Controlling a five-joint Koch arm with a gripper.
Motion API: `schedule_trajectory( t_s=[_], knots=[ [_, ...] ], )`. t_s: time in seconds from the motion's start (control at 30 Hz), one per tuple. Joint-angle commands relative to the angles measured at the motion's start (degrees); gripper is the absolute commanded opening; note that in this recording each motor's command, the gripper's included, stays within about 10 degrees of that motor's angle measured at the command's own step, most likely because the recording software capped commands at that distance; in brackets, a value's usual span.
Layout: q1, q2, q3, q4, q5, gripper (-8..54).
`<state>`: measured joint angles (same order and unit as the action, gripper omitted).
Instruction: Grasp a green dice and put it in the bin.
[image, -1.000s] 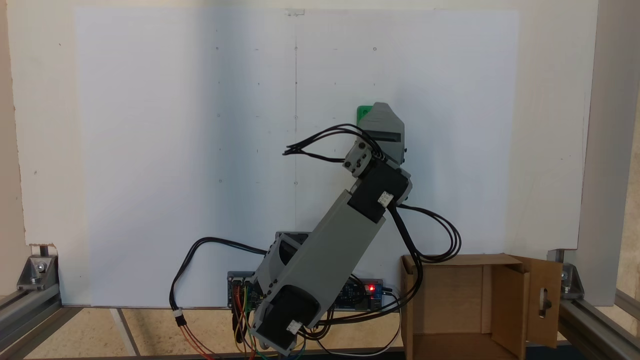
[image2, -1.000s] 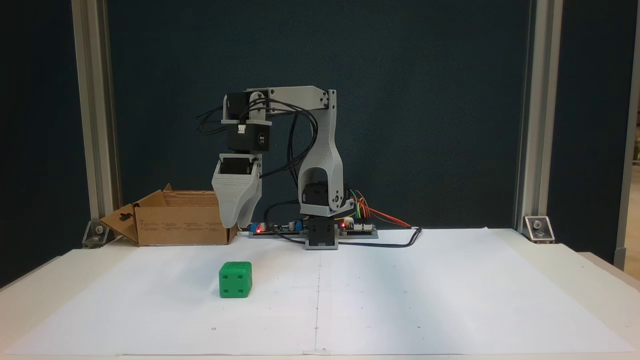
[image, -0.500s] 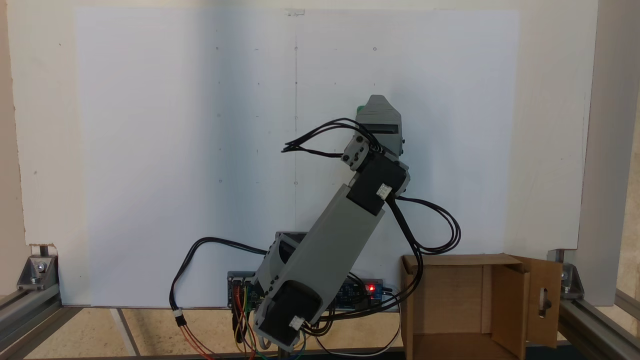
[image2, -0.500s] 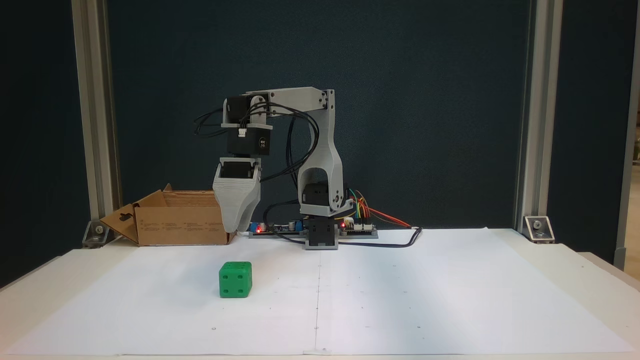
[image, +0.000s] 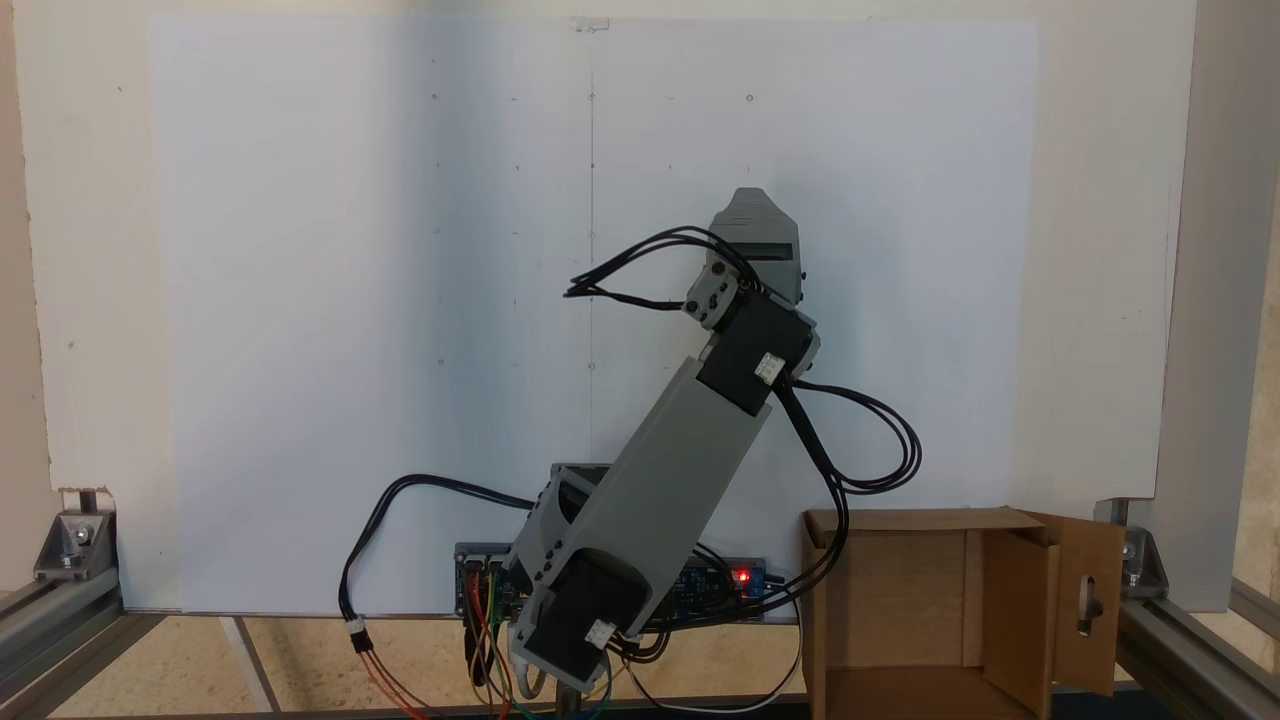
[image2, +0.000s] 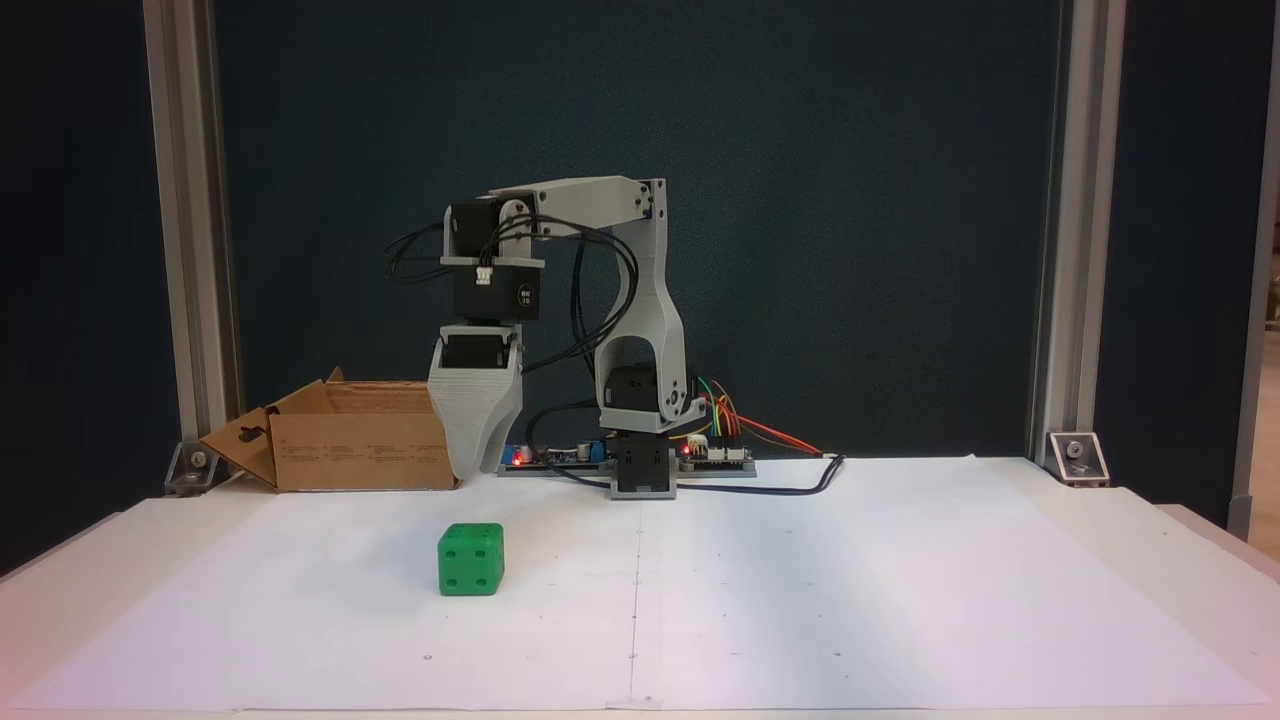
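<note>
The green dice (image2: 470, 560) rests on the white paper, left of the centre line in the front fixed view. My gripper (image2: 473, 468) hangs above and behind it, pointing straight down, with nothing seen in it. Its jaws are grey, and their state is unclear. In the fixed view from above, the gripper (image: 753, 205) covers the spot where the dice lies, and the dice is hidden. The bin, a brown cardboard box (image2: 350, 440), stands behind and to the left with its flaps open. From above the bin (image: 900, 590) is at the bottom right.
The arm's base and circuit boards (image2: 640, 465) with coloured wires sit at the back middle. Black cables (image: 870, 450) loop from the arm near the bin. Aluminium frame posts (image2: 185, 250) stand at both sides. White paper (image2: 850, 600) covers the table.
The gripper has swung forward over the dice. A green corner that showed above it from above is now covered. In the front view the gripper has turned and dropped slightly.
</note>
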<state>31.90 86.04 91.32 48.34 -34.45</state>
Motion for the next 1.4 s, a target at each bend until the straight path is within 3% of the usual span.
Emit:
schedule_trajectory(
  t_s=[0.0,1.37],
  knots=[
    [-0.26,-0.09,-2.55,-0.44,-3.16,44.8],
    [-1.49,-8.44,-2.55,-3.87,6.86,43.2]
  ],
)
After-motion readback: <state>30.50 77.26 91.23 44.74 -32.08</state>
